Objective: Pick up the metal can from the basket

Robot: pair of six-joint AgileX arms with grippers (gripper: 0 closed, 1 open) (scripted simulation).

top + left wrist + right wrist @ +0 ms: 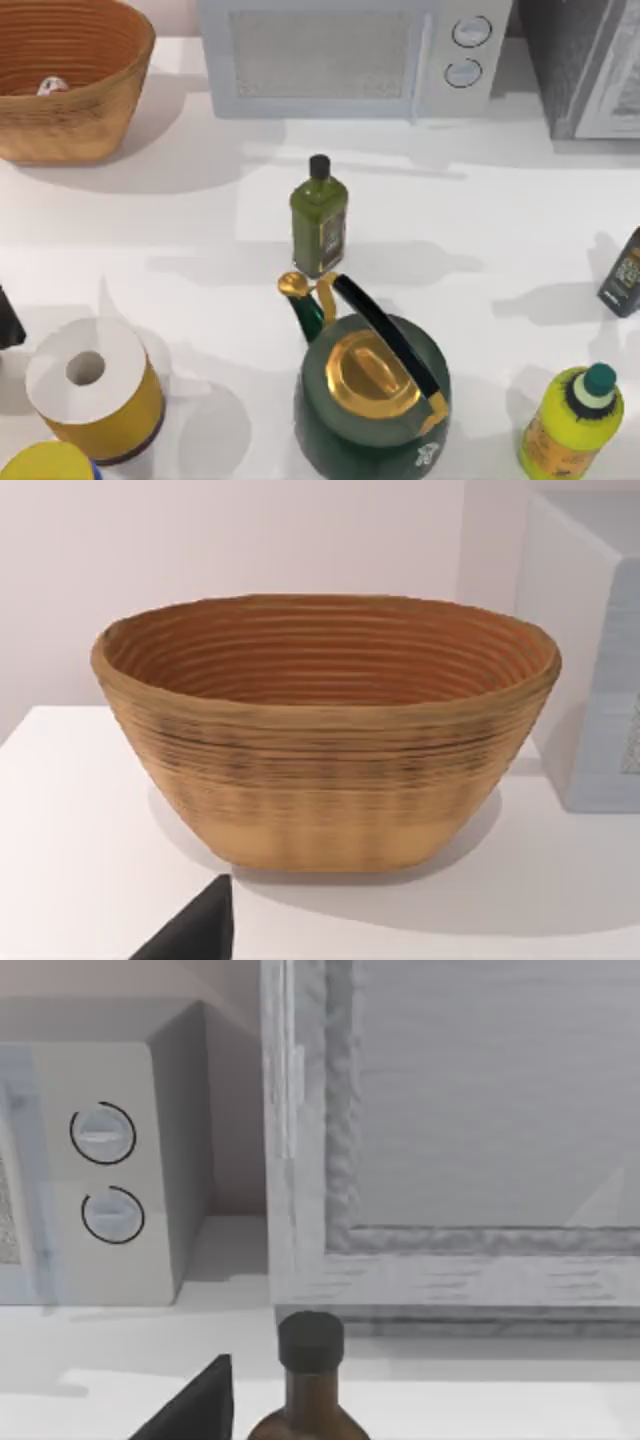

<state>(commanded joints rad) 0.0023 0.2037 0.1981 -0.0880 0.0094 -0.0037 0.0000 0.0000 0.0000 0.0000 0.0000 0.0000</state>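
Observation:
The basket (95,110) is a round orange-brown wicker bowl at the table's back left corner. Inside it, near the front wall, a small white and silvery piece of the metal can (52,86) peeks out. In the left wrist view the basket (330,780) stands straight ahead at some distance, and its near wall hides its floor. A dark part of my left gripper (8,320) sits at the table's left edge, well in front of the basket, and shows as a dark wedge (190,935). A dark wedge of my right gripper (195,1405) points toward the back right.
A microwave (350,55) stands at the back, a grey cabinet (590,60) to its right. A green bottle (319,222) and a green kettle with a gold lid (372,400) fill the middle. A yellow-wrapped paper roll (92,390), a yellow bottle (575,420) and a dark bottle (622,272) stand around.

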